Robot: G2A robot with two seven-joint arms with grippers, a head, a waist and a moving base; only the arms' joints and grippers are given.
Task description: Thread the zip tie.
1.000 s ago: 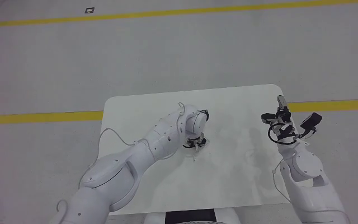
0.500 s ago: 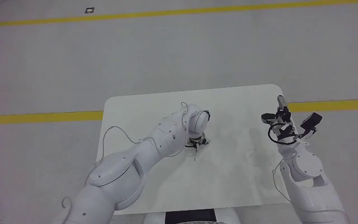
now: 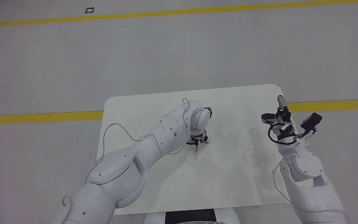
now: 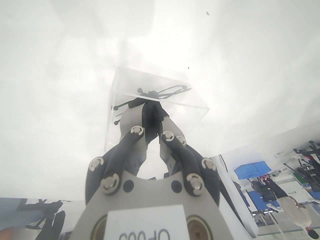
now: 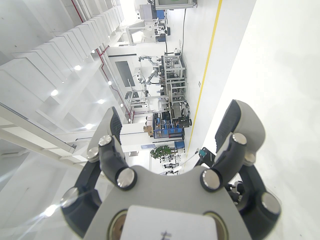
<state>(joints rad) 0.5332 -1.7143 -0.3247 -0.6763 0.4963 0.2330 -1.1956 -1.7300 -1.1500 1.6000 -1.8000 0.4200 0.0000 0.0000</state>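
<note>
Several black zip ties (image 4: 160, 92) lie in a small clear box (image 4: 197, 106) near the middle of the white table (image 3: 240, 179). My left gripper (image 4: 150, 103) points down at the box's rim, its fingers pressed together on a black zip tie at their tips. From above, the left gripper (image 3: 197, 140) is over the dark ties, and one thin tie end (image 3: 195, 155) trails toward the table's front. My right gripper (image 5: 175, 111) is held up off the table's right edge, open, with nothing between its fingers; from above, the right gripper (image 3: 285, 115) is well away from the box.
The table's right half between the two arms is bare. A yellow floor line (image 3: 50, 117) runs behind the table. Distant workshop racks (image 5: 172, 81) are in the right wrist view.
The left wrist has shifted slightly right and toward the far side over the box. The right arm has not moved.
</note>
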